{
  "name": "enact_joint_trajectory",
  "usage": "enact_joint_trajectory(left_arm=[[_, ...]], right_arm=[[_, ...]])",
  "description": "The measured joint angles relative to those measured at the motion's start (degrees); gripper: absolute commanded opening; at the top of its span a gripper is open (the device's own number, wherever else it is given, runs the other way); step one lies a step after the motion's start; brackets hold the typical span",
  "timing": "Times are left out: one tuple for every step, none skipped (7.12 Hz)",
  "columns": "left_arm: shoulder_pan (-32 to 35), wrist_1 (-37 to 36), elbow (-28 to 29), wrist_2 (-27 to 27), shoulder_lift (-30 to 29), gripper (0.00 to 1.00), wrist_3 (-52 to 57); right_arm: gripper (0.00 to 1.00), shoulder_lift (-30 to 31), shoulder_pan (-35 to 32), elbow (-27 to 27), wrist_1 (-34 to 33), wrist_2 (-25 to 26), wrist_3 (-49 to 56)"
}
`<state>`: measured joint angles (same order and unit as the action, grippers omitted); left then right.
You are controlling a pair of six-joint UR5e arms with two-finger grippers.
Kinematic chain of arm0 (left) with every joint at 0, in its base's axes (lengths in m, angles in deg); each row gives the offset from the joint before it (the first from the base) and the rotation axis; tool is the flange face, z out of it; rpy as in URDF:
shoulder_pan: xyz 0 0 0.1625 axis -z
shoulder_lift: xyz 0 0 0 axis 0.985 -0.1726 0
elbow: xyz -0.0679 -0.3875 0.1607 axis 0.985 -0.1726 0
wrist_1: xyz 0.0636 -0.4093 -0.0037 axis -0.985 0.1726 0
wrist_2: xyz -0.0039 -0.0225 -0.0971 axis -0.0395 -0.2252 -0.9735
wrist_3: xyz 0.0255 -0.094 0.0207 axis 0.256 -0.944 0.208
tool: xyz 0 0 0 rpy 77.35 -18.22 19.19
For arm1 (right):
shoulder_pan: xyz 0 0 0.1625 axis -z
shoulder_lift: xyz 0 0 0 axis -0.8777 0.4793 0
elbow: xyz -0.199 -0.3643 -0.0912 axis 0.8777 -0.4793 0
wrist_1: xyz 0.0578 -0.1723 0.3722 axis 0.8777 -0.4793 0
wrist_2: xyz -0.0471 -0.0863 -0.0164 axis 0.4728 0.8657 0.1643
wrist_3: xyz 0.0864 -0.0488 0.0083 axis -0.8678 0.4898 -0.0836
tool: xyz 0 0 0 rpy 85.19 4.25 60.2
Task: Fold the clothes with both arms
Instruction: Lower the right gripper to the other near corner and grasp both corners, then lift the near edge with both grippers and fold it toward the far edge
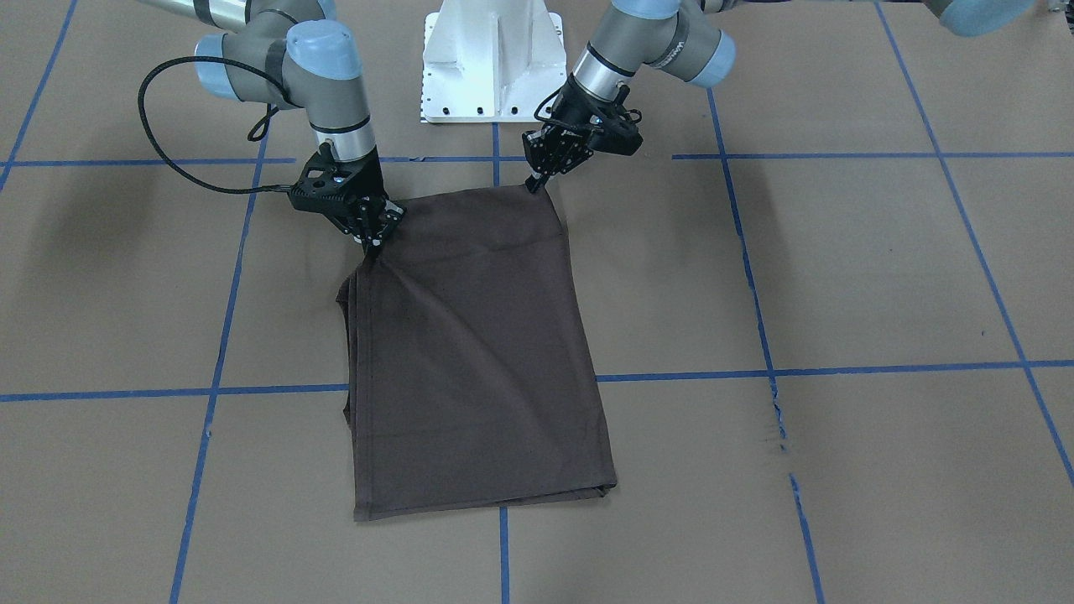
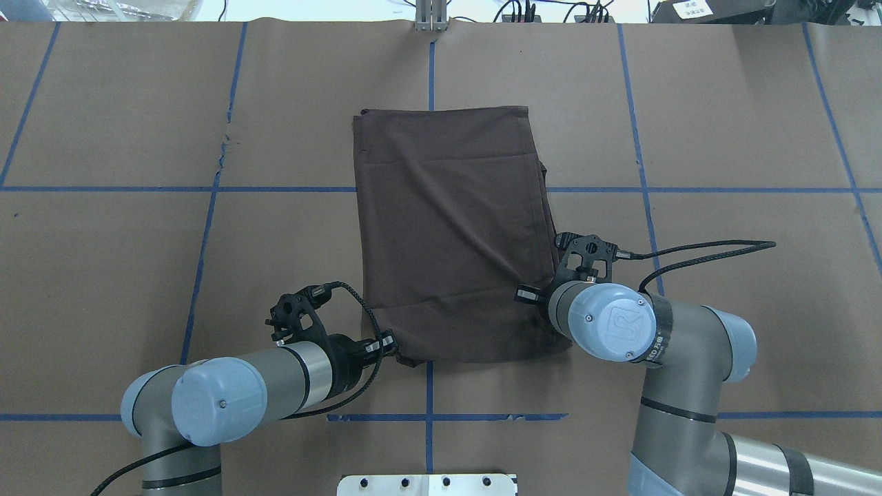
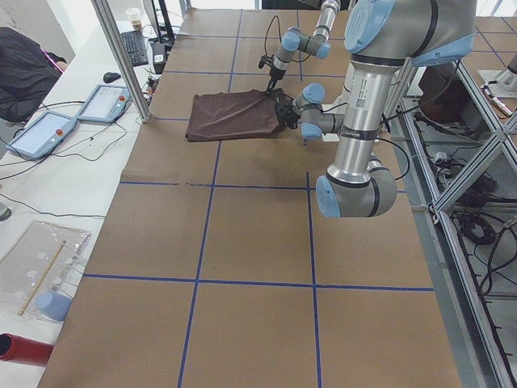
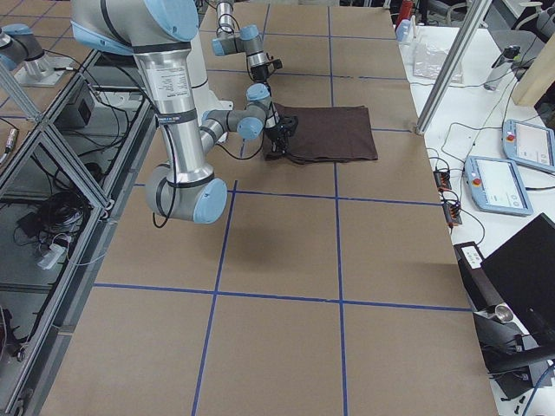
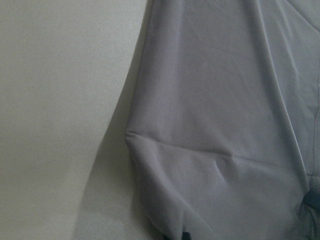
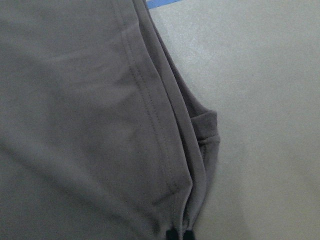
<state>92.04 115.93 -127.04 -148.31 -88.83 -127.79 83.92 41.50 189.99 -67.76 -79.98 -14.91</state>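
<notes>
The dark brown T-shirt point(image 1: 478, 352) lies folded into a long rectangle on the brown table; it also shows in the overhead view point(image 2: 451, 227). Collar and print are hidden. My left gripper point(image 1: 535, 181) is shut on the shirt's robot-side corner, which is also seen from overhead point(image 2: 394, 346). My right gripper point(image 1: 371, 242) is shut on the shirt's other edge near the robot, bunching the layered hems there. The right wrist view shows those stacked hems point(image 6: 172, 165) running into the fingertips point(image 6: 172, 234). The left wrist view shows creased shirt cloth point(image 5: 225, 125) and bare table beside it.
The white pedestal base point(image 1: 492, 63) stands just behind the shirt. Blue tape lines point(image 1: 881, 367) grid the table. Teach pendants point(image 3: 44, 129) and an aluminium post point(image 3: 121, 56) stand along the far side, with a person at the edge.
</notes>
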Motion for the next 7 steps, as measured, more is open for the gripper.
enact_joint_trajectory(left_arm=[[0.18,-0.51,-1.07,-0.25,0.3,0.0,1.19],[0.34,-2.85,-3.91,-0.7,0.95,0.0,2.71],[0.44,-6.86,-7.83,-1.48,1.35,0.0,3.68],[0.46,-12.08,-12.47,-2.31,1.45,0.0,4.07],[0.49,-17.64,-17.3,-3.42,1.47,0.0,4.17],[0.5,-23.22,-22.54,-4.74,1.51,0.0,4.17],[0.49,-28.92,-27.86,-5.5,1.4,0.0,4.06]], right_arm=[[0.0,0.07,-0.02,1.27,-0.23,-0.2,0.0],[0.0,0.13,-0.06,2.89,-0.91,-0.31,0.01],[0.0,0.14,-0.08,5.03,-2.63,-0.53,0.01],[0.0,0.08,-0.08,8.1,-5.58,-0.97,-0.01],[0.0,-0.04,-0.07,11.66,-9.12,-1.44,-0.44],[0.0,-0.11,0.26,15.93,-13.11,-2.18,-1.8],[0.0,-0.24,1.2,21.42,-18.66,-2.96,-3.34]])
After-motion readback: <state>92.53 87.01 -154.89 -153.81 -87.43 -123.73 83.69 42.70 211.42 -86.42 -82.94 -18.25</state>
